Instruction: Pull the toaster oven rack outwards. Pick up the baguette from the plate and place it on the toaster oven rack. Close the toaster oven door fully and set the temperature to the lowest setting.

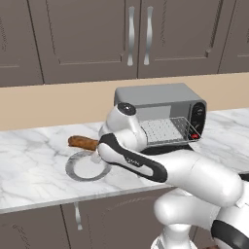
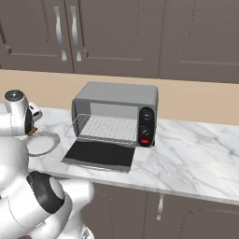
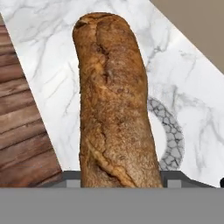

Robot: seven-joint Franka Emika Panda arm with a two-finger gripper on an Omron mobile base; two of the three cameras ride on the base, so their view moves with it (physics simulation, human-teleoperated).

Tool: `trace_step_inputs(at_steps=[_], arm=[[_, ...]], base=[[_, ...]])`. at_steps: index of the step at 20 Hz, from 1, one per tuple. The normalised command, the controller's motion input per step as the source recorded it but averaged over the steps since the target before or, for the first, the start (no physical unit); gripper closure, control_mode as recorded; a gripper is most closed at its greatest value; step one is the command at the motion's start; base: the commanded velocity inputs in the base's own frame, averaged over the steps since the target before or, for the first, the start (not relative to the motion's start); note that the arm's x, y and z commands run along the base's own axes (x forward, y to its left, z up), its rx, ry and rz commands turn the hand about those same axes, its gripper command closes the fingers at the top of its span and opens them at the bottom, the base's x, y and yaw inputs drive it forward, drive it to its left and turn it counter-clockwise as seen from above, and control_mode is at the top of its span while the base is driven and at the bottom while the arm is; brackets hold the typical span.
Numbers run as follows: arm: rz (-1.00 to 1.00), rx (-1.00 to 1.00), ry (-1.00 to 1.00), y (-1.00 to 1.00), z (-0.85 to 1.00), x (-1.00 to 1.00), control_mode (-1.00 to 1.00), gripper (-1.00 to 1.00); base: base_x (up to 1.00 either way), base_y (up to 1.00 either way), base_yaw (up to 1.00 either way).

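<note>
baguette (image 3: 114, 105) fills the hand view close up, crusty brown loaf running away from the camera, lifted above the marble counter (image 3: 183, 83) with the plate (image 3: 171, 135) rim showing beneath it. gripper (image 1: 97, 148) sits by the plate in the left base view with the loaf's end sticking out to its left, off the plate, so the claw looks clamped on the baguette near one end; fingertips themselves are hidden, jaws stand fairly wide around the loaf. judgement: bread is light, stiff, rough-crusted, not slippery, crust may crumble if squeezed hard; a hold nearer the middle would balance better, an end grip lets the far end droop or swing. toaster oven (image 2: 116, 114) stands well apart to the right on the counter, toaster oven door (image 2: 99, 155) dropped flat open, toaster oven rack (image 2: 105, 127) pulled out over the door. knobs and red button on the black side panel (image 2: 146, 127). upper cabinets (image 2: 116, 32) behind, wood floor visible past the counter edge in the hand view. judgement: open door and rack's raised front wire are what could catch the loaf on the way in; robot's own arm crosses in front of the oven in the left base view.
</note>
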Motion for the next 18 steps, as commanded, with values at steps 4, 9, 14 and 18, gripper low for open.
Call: trace_step_inputs(at_steps=[4, 9, 14, 18], arm=[[0.22, -0.31, -0.20, -0.17, 0.44, -0.55, -1.00, 1.00], [0.23, -0.20, -0.47, -0.45, 0.37, -0.34, -1.00, 1.00], [0.16, 0.04, -0.14, -0.87, 0.19, 0.00, -1.00, 1.00], [0.17, 0.09, -0.05, -0.89, 0.10, -0.06, -1.00, 1.00]], base=[[0.00, 0.00, 0.00], [0.00, 0.00, 0.00], [0.00, 0.00, 0.00], [0.00, 0.00, 0.00]])
